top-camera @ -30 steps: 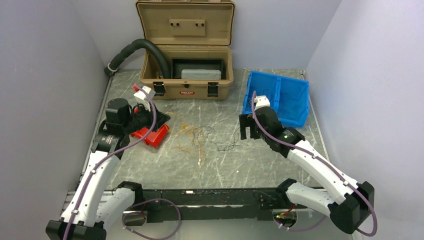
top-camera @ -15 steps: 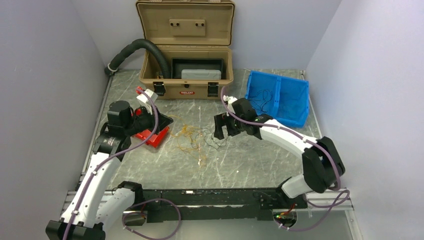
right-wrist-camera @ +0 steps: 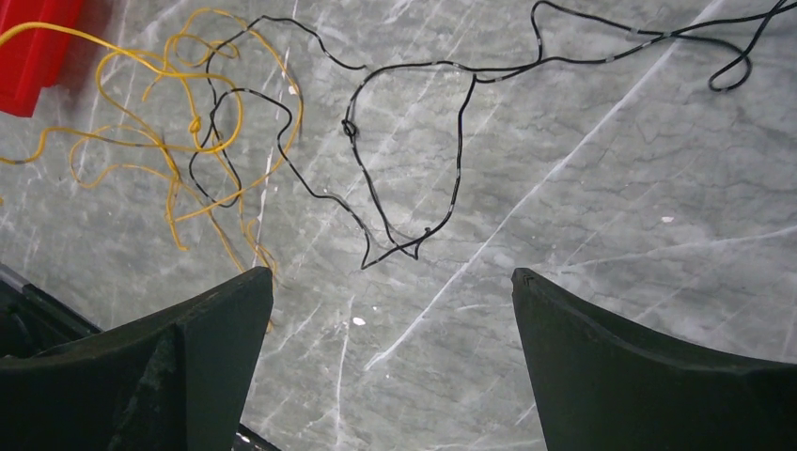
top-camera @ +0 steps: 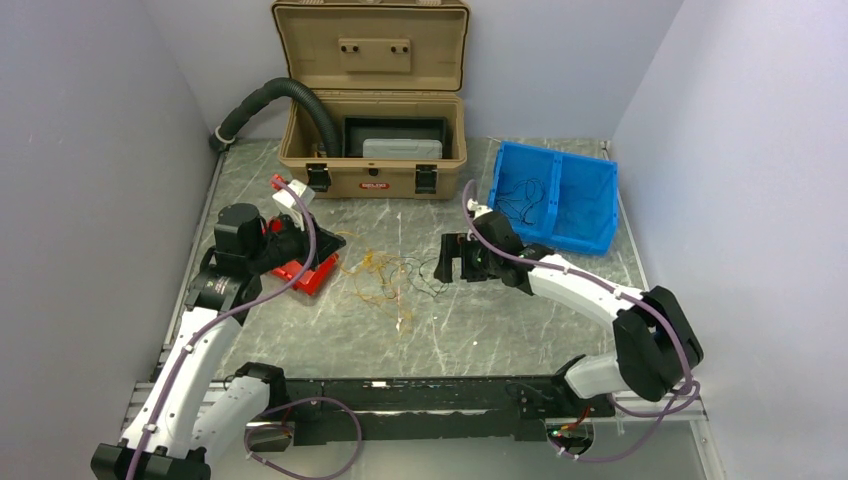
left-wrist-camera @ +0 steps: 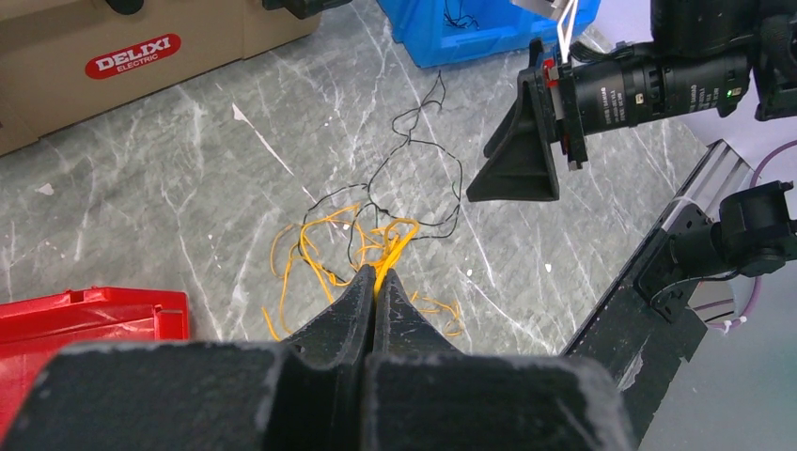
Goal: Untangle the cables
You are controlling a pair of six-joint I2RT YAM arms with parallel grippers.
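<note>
Here, one cable tangle (top-camera: 390, 275) lies between red bin (top-camera: 320, 275) and blue bin (top-camera: 585, 232).

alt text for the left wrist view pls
The left gripper, shut, pinches yellow-orange wires from a loose tangle with black wires on a grey marble table. The right gripper hangs beyond the tangle; a red bin sits at lower left.

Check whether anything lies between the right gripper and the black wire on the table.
Nothing visible does. The right gripper hangs with jaws open over the bare table, the black wire lying just ahead of it. The yellow-orange wires, pinched by the left gripper, cross it only off to one side.
</note>
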